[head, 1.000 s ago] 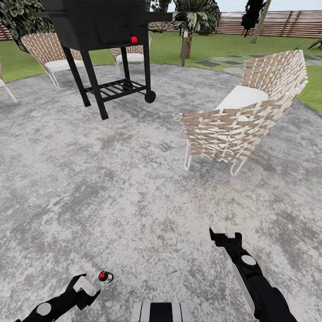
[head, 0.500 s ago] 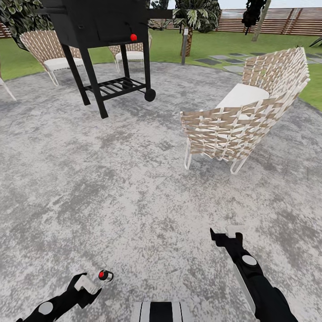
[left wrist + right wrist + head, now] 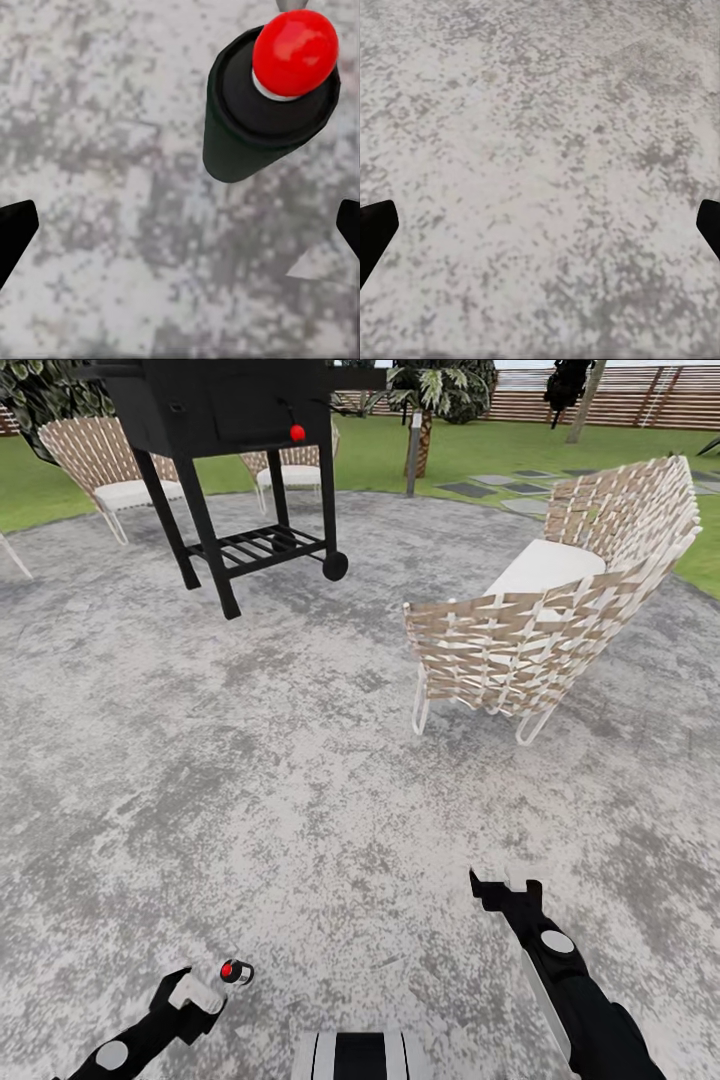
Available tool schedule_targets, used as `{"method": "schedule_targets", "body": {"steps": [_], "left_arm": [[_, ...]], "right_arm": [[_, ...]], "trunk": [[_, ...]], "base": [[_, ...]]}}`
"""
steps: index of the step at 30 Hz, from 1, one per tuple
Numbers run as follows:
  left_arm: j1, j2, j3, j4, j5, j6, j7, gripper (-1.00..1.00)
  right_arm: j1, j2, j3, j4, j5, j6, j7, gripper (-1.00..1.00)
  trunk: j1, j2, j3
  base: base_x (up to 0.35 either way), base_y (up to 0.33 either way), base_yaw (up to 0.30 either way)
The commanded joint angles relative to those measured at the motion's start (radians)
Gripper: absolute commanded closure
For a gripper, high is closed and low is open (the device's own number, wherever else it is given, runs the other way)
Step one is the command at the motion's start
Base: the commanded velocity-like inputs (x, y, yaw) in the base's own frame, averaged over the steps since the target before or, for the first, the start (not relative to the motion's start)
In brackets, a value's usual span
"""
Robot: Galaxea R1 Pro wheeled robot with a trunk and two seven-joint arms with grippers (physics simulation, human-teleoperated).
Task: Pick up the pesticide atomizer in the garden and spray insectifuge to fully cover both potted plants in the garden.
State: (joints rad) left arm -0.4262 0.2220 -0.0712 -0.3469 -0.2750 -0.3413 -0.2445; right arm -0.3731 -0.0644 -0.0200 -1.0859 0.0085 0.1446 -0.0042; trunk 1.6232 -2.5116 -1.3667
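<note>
The pesticide atomizer point(image 3: 236, 971), a dark bottle with a red nozzle top, sits low over the grey patio point(image 3: 300, 780) just past my left gripper point(image 3: 203, 992). In the left wrist view the atomizer point(image 3: 262, 112) is seen from above, beyond the left gripper point(image 3: 180, 232), whose dark fingertips stand wide apart and open. I cannot tell whether it touches a finger. My right gripper point(image 3: 505, 887) hangs open over bare paving, as the right wrist view point(image 3: 540, 225) confirms. The potted plants are out of view. The garden lawn point(image 3: 480, 445) and fence point(image 3: 620, 405) lie far ahead.
A black grill point(image 3: 230, 420) on legs stands ahead to the left. A woven chair point(image 3: 550, 620) sits ahead to the right, and two more chairs point(image 3: 100, 460) stand behind the grill. A grey post point(image 3: 413, 455) and stepping stones point(image 3: 480, 488) edge the lawn.
The whole head view has shifted slightly, with grill and chairs drifting up in the picture. The atomizer keeps its place beside the left gripper. The right arm holds its pose, while the left arm has shifted slightly to the right.
</note>
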Motion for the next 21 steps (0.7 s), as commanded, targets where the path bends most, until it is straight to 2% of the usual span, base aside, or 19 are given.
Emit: {"method": "schedule_targets", "body": {"steps": [1, 11, 15, 21], "left_arm": [[0.000, 0.001, -0.005, 0.000, -0.003, -0.005, 0.003, -1.00], [0.003, -0.004, -0.005, 0.000, -0.004, -0.006, 0.005, -1.00], [0.003, -0.009, -0.005, 0.000, -0.004, -0.006, 0.005, -1.00], [0.003, -0.013, -0.005, 0.000, -0.004, -0.007, 0.005, -1.00]], "right_arm": [[0.000, 0.000, 0.000, -0.002, 0.001, 0.006, 0.000, -1.00], [0.000, 0.000, 0.000, -0.002, 0.001, 0.006, 0.000, -1.00], [0.000, 0.000, 0.000, -0.002, 0.001, 0.006, 0.000, -1.00], [0.000, 0.000, 0.000, -0.002, 0.001, 0.006, 0.000, -1.00]], "trunk": [[0.000, -0.001, -0.005], [0.000, -0.001, -0.005], [0.000, -0.001, -0.005], [0.000, -0.001, -0.005]], "base": [[0.000, 0.000, 0.000], [0.004, 0.000, 0.000], [0.149, -0.043, 0.000], [0.026, -0.009, 0.000]]}}
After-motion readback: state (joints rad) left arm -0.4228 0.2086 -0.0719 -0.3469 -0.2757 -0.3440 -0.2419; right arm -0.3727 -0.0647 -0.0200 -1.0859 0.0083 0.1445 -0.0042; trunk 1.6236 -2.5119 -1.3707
